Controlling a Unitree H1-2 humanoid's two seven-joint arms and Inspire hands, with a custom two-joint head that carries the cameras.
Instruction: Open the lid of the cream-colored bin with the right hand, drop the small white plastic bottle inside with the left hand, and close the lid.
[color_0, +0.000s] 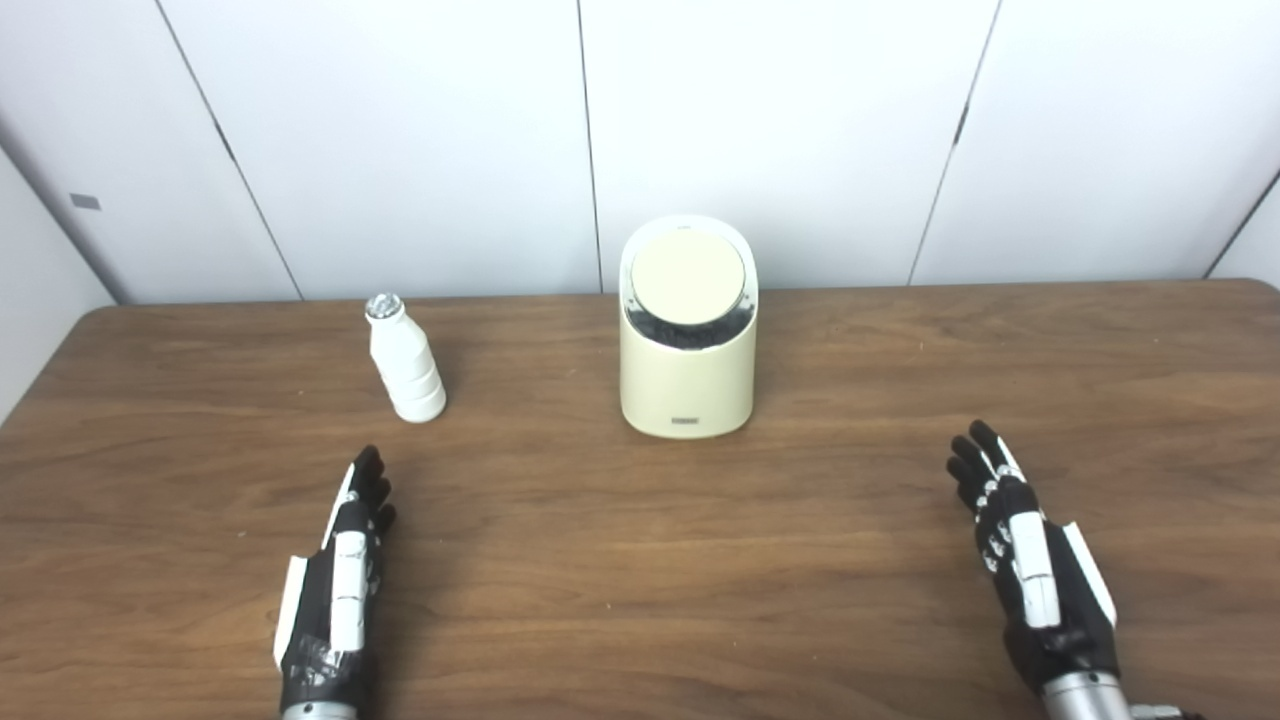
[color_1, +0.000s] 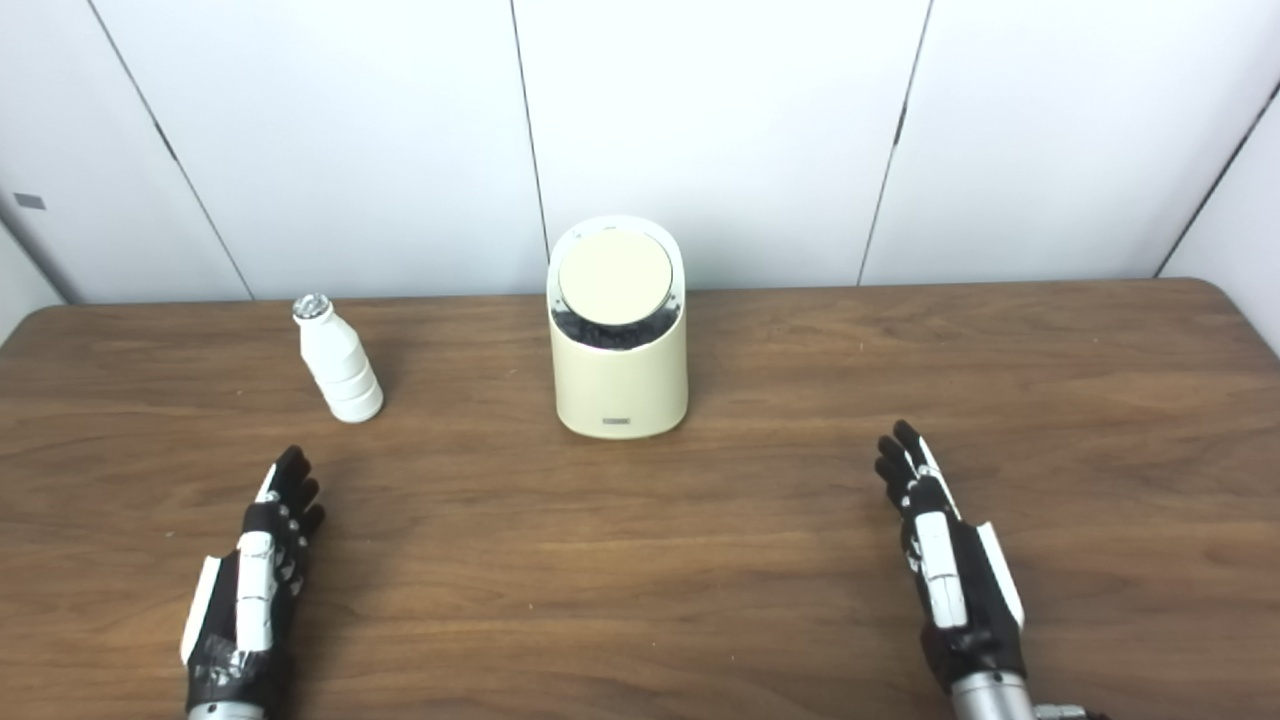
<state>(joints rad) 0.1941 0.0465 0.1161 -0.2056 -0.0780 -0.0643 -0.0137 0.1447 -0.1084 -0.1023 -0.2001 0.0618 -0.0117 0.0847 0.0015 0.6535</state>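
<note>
A cream-colored bin (color_0: 687, 385) stands upright at the middle back of the wooden table (color_0: 640, 560). Its round lid (color_0: 687, 278) lies flat in the tilted top, with a dark gap along the lid's front edge. A small white plastic bottle (color_0: 405, 362) with a silvery cap stands upright to the left of the bin. My left hand (color_0: 345, 580) is open and empty, fingers extended, in front of the bottle and apart from it. My right hand (color_0: 1030, 560) is open and empty at the front right, well clear of the bin.
White wall panels (color_0: 640, 140) rise right behind the table's far edge. Bare wood lies between my hands and in front of the bin.
</note>
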